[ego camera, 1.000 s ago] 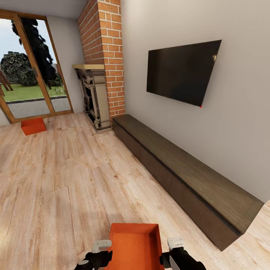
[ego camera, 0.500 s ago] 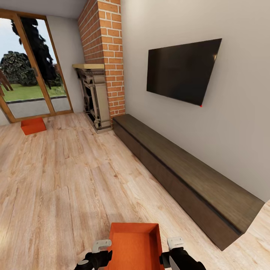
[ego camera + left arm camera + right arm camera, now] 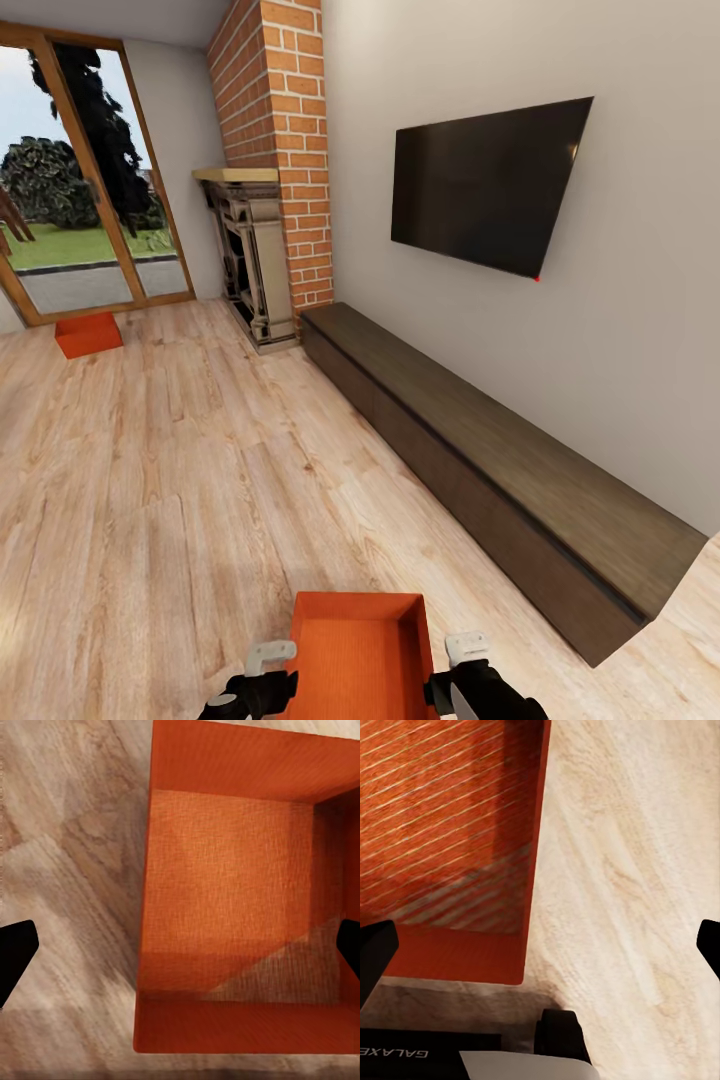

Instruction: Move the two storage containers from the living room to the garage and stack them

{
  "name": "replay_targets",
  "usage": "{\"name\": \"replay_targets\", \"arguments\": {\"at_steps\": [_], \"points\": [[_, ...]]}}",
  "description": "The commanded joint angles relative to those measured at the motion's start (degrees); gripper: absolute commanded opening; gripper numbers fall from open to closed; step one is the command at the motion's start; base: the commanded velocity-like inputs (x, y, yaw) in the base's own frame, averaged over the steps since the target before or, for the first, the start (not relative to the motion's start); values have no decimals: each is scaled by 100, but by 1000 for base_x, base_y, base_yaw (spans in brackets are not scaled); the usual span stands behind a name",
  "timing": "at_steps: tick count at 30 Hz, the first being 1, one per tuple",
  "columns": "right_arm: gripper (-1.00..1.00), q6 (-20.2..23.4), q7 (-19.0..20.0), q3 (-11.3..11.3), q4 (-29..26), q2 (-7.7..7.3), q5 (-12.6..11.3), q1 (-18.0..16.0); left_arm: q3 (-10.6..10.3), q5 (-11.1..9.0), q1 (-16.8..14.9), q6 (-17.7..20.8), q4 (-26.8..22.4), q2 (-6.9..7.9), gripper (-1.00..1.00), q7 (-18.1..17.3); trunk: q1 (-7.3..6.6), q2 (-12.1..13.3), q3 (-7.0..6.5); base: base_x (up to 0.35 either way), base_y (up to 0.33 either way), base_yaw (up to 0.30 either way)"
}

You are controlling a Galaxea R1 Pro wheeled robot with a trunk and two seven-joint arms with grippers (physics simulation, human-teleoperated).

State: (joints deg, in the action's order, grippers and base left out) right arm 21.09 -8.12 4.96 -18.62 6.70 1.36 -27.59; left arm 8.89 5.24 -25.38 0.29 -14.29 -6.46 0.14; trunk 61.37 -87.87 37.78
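One orange-red storage container (image 3: 362, 650) sits open-topped on the living room's light wood floor (image 3: 200, 480), right in front of me. My left gripper (image 3: 272, 660) hangs open by its left wall; in the left wrist view (image 3: 180, 952) one dark fingertip is over the planks and the other over the container's inside (image 3: 240, 892). My right gripper (image 3: 466, 650) is open at the right wall. In the right wrist view (image 3: 540, 949) it straddles the container's corner (image 3: 457, 832). The second storage container (image 3: 88, 335) rests far off by the glass door.
A long low dark-brown cabinet (image 3: 500, 470) runs along the right wall under a black TV (image 3: 485, 190). A brick fireplace (image 3: 255, 270) stands at the far corner, with a tall glass door (image 3: 80, 200) to its left. Wide plank floor lies between the two containers.
The head view has shifted very slightly. Both grippers and the near container stand as before.
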Motion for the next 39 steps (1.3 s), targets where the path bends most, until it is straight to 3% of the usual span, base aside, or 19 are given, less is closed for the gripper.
{"name": "replay_targets", "arguments": {"at_steps": [1, 9, 39], "points": [[100, 44, -19, 39, -10, -2, 13, -1, 42, 55, -2, 7, -4, -5, 100, 62, 22, -43, 23, 0, 0, 0], [100, 44, -16, 40, -10, -2, 14, -1, 42, 51, -2, 8, -4, -5, 100, 245, 197, -363, 167, 0, 0, 0], [100, 40, -15, 57, -6, 2, 14, -1, 42, 48, -2, -50, -4, -5, 100, 252, 856, -1567, 705, 0, 0, 0]]}}
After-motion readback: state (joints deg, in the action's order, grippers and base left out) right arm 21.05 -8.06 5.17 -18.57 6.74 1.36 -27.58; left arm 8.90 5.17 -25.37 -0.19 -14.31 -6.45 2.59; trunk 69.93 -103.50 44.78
